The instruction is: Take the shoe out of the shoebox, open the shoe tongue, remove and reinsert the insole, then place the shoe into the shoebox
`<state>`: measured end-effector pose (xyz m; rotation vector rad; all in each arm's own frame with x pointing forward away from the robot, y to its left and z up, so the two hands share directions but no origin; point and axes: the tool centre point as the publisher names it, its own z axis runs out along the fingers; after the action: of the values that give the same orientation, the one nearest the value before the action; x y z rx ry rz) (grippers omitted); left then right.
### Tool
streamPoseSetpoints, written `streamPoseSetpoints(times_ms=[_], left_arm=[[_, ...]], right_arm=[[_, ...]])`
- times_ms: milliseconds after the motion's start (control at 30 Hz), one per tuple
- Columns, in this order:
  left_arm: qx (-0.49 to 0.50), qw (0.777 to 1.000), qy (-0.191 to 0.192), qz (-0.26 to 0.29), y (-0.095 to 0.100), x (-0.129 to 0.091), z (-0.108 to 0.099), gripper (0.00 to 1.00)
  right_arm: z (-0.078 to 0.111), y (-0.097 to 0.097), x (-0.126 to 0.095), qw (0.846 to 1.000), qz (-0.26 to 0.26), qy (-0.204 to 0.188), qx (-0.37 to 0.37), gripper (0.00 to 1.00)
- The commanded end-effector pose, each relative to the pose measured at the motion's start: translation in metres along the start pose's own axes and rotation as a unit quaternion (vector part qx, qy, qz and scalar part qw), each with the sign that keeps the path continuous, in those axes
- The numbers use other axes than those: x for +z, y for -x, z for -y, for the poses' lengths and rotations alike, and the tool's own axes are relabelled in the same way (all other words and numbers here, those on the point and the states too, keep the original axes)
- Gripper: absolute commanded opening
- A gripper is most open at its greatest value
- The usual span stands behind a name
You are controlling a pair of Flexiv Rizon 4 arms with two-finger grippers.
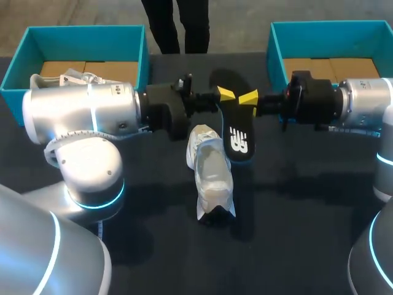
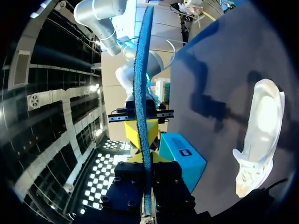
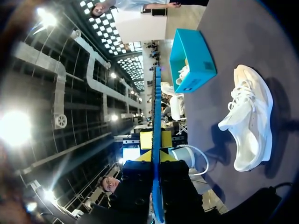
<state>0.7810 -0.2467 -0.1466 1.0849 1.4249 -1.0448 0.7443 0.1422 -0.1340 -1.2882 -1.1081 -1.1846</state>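
insole (image 1: 236, 132) in left gripper (image 1: 226, 94) and right gripper (image 1: 249, 97)

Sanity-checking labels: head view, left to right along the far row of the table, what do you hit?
left box → left end effector → insole → right end effector → right box
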Motion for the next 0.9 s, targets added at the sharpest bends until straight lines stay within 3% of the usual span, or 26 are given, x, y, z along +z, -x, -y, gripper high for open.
streamPoseSetpoints(times_ms=[33,267,567,700,900], left_arm=[[-0.022,1.000,-0.007,-0.013,0.003,-0.002,0.001,0.00],[-0.086,0.995,-0.038,-0.017,0.006,-0.011,0.006,0.00],[-0.183,0.980,-0.070,-0.045,0.004,-0.019,0.020,0.00],[-0.203,0.975,-0.070,-0.048,0.006,-0.020,0.023,0.00],[-0.232,0.969,-0.066,-0.043,0.011,-0.018,0.027,0.00]], right_arm=[[0.000,0.003,0.000,1.000,0.009,0.006,0.005,1.00],[0.006,0.011,-0.022,0.998,0.036,0.044,-0.010,1.00],[0.008,0.018,-0.043,0.985,0.084,0.066,-0.133,1.00],[0.010,0.021,-0.048,0.966,0.107,0.059,-0.228,1.00],[0.012,0.015,-0.048,0.924,0.169,0.023,-0.343,1.00]])
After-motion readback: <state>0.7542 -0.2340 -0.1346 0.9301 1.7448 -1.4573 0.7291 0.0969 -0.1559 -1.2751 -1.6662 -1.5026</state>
